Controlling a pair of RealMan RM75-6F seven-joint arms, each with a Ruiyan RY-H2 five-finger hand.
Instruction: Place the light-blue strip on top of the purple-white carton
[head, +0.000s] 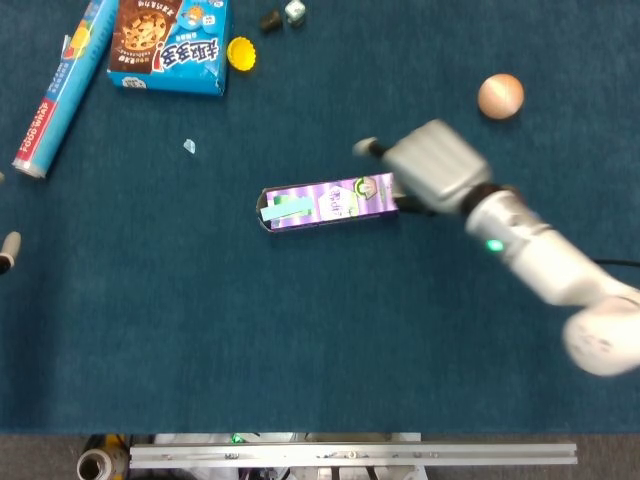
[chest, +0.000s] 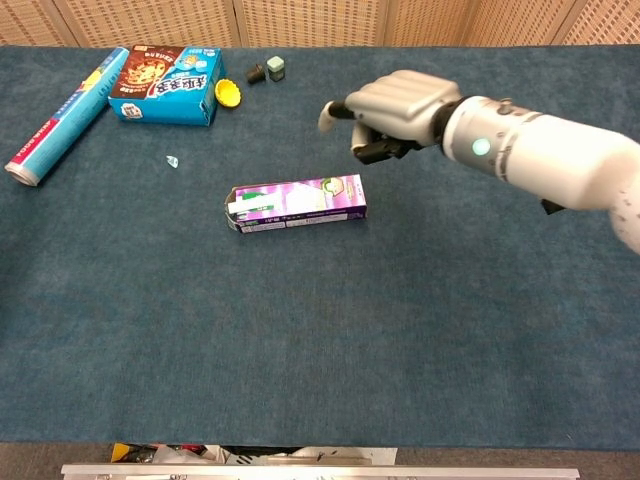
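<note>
Light-blue strip lies flat on top of the purple-white carton, near the carton's left end. The carton lies on its side in the middle of a dark blue table. The right hand hovers just past the carton's right end, raised clear of it, holding nothing, its fingers loosely curled with one fingertip pointing left. The left hand shows only as a sliver at the head view's left edge, and its state cannot be told. A blue cookie box and a round peach-coloured ball sit well apart near the far edge.
</note>
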